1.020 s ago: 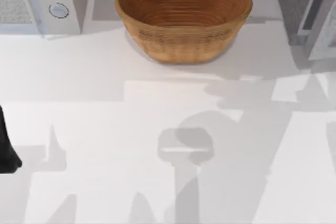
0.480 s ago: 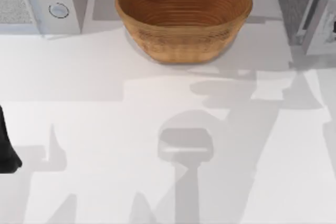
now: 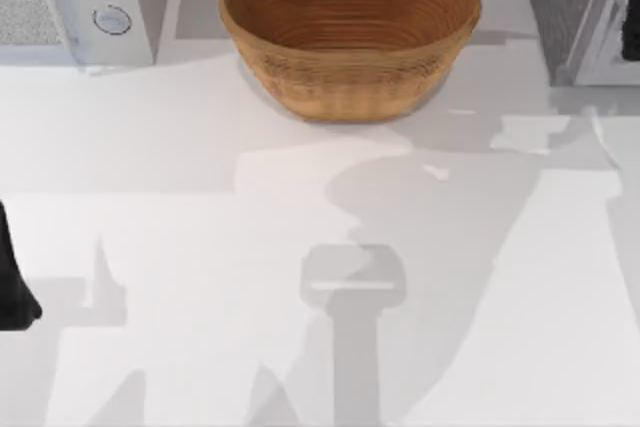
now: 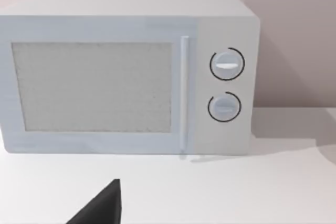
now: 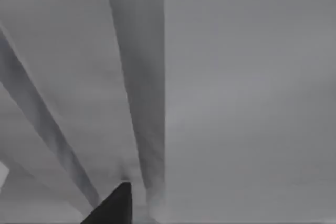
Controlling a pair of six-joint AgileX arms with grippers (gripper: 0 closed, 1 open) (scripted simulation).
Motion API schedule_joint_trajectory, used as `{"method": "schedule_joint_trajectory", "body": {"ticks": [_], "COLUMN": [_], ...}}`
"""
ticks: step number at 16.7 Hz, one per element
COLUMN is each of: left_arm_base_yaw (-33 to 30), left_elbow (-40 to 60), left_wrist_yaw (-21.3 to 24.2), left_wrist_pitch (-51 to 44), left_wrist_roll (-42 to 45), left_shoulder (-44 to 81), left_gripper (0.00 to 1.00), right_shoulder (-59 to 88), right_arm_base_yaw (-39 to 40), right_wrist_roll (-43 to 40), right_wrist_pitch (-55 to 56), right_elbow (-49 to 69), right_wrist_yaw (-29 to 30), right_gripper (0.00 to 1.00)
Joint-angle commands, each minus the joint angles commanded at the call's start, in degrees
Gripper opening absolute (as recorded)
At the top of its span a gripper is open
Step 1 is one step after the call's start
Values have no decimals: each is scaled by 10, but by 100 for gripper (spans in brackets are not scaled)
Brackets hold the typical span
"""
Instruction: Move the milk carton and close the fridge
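Woven wicker basket (image 3: pixel 350 32); smooth matt white table (image 3: pixel 200 277); smooth grey fridge (image 3: pixel 565 2).

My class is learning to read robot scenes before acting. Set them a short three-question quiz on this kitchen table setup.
1. True or false: the wicker basket stands between the white microwave and the grey fridge.
2. The left gripper faces the microwave. How many round knobs does it carry?
3. The right gripper faces, close up: A) the basket, B) grey fridge panels, C) the microwave.

Key: 1 true; 2 two; 3 B.
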Motion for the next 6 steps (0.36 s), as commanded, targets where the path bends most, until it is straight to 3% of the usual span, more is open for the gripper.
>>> {"method": "schedule_joint_trajectory", "body": {"ticks": [6], "left_arm_base_yaw": [0], "left_elbow": [0], "left_wrist_yaw": [0], "left_wrist_pitch": [0], "left_wrist_roll": [0], "left_shoulder": [0], "left_gripper": [100], "right_shoulder": [72], "right_arm_base_yaw": [-1], "right_wrist_roll": [2], "right_wrist_pitch": [-19], "right_elbow": [98], "right_wrist_yaw": [2], "right_gripper": [100]}}
